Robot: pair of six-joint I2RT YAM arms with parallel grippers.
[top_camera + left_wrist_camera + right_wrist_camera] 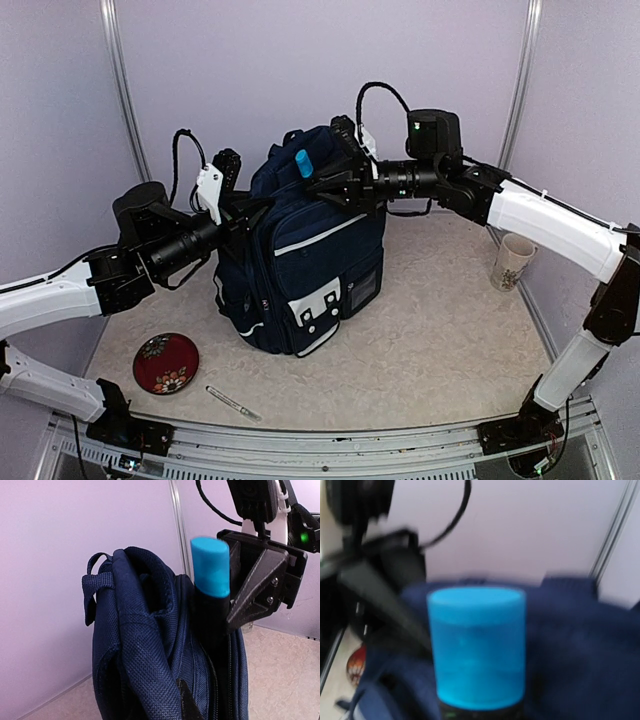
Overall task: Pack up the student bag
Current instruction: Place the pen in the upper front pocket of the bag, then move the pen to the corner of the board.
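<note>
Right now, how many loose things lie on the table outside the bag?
3: a red dish near the front left, a pen just right of it, and a mug at the right edge. The student bag may hide others behind it.

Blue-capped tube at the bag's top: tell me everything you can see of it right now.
The blue-capped tube is a cylinder: a smooth, bright blue, plastic-looking cap on a black body. It stands roughly upright, cap up, its lower part sunk into the open top of the student bag, base hidden. The right gripper sits against the black body just below the cap and appears to hold it. Navy fabric lies close around it. No label is readable.
</note>
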